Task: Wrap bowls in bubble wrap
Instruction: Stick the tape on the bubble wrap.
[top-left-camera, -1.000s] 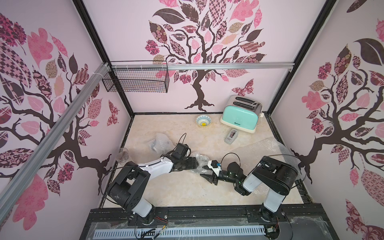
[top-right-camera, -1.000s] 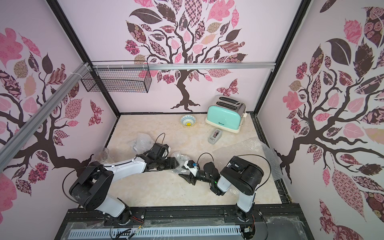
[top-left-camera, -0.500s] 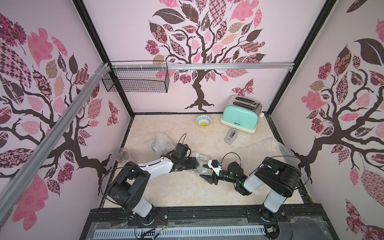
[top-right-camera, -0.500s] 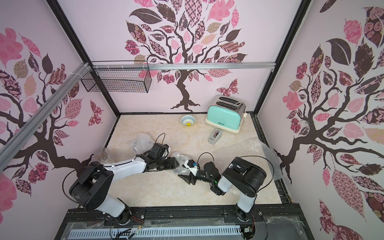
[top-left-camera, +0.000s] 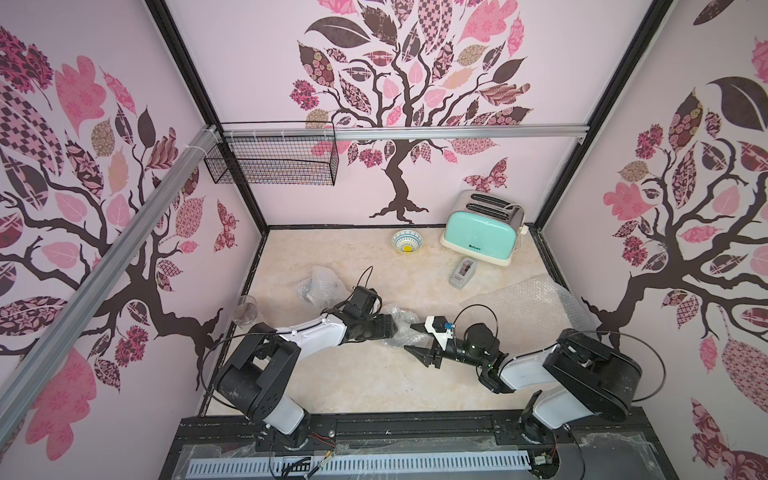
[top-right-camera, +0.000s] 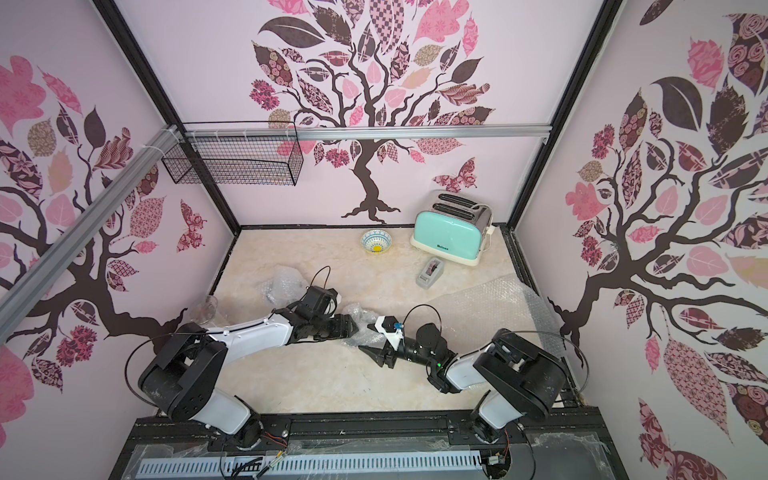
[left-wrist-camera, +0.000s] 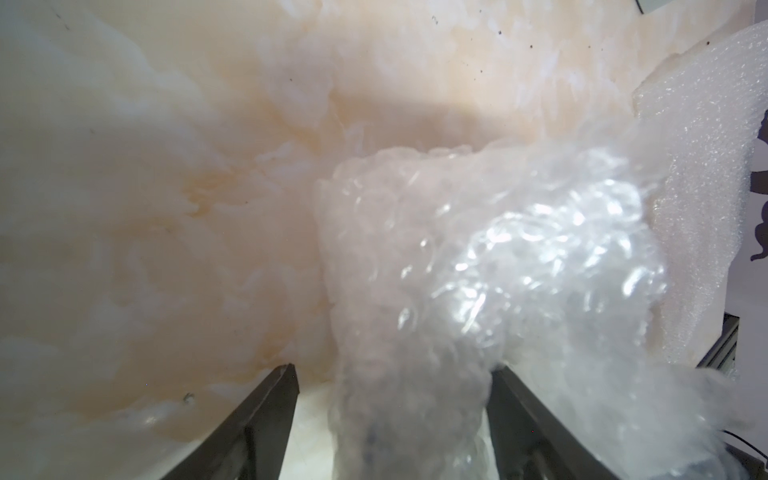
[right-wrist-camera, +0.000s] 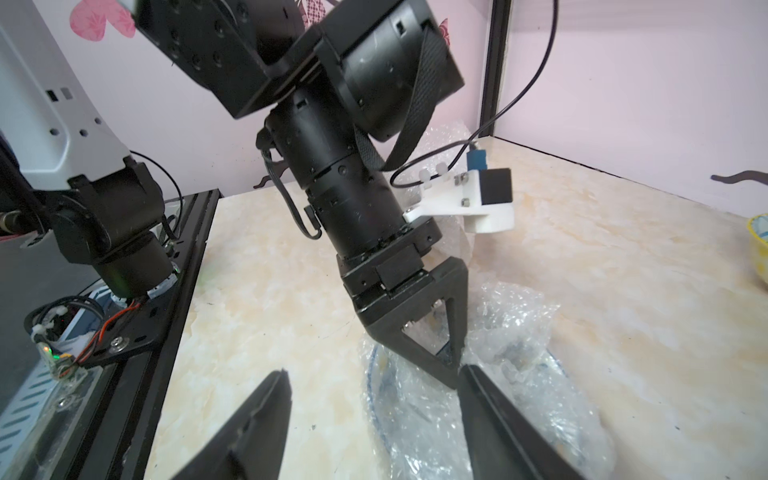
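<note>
**Fold the loose wrap over the bowl**

A bowl (right-wrist-camera: 376, 374) peeks blue through the bubble wrap bundle (top-left-camera: 397, 320) in the middle of the tabletop (top-left-camera: 374, 382). The left hand (top-left-camera: 392, 326) is wide, with wrap between its fingers. The right hand (top-left-camera: 409, 337) is wide and empty. It should pinch a loose edge gently and fold it over.

Crumpled clear bubble-wrap bundle (top-left-camera: 397, 322) lies between left gripper (top-left-camera: 392, 328) and right gripper (top-left-camera: 409, 337), touching only the left, with a blue bowl rim (right-wrist-camera: 376, 374) faint inside. Round blue-and-white, yellow-centred ceramic bowl (top-left-camera: 406, 242) sits upright, unwrapped, well beyond both.
</note>
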